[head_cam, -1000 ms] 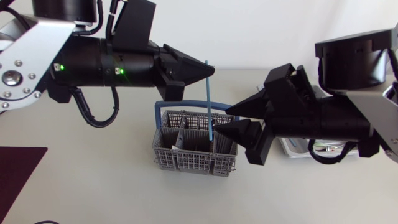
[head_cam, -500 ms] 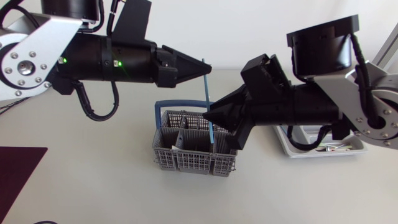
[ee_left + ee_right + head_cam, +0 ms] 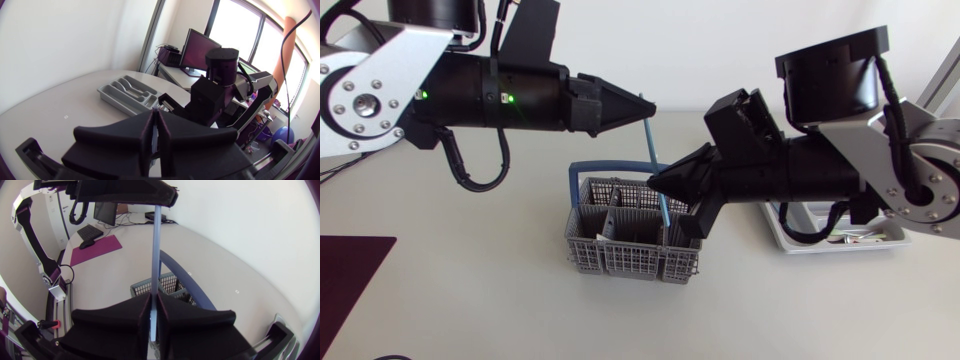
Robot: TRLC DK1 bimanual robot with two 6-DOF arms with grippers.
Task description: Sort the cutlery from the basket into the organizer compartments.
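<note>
A thin blue-handled utensil (image 3: 653, 150) stands upright above the grey basket (image 3: 620, 255), its lower end hanging free above the basket's cells. My left gripper (image 3: 648, 107) is shut on its upper end. My right gripper (image 3: 656, 184) is shut on the handle lower down, just over the basket's blue carrying handle (image 3: 605, 166). In the right wrist view the blue handle (image 3: 156, 250) runs from my right gripper (image 3: 154, 312) up to the left gripper (image 3: 159, 200). The left wrist view has its fingers (image 3: 145, 131) pressed together. The grey organizer (image 3: 790, 238) lies right of the basket, mostly under my right arm.
A dark purple mat (image 3: 350, 285) lies at the table's front left corner. The organizer (image 3: 127, 92), with its several compartments, is also seen beyond my right arm (image 3: 215, 97) in the left wrist view. Bare table surrounds the basket in front and to the left.
My right arm swung left to the blue utensil and its fingers shut on the handle. My left gripper kept hold of the upper end and shifted slightly left.
</note>
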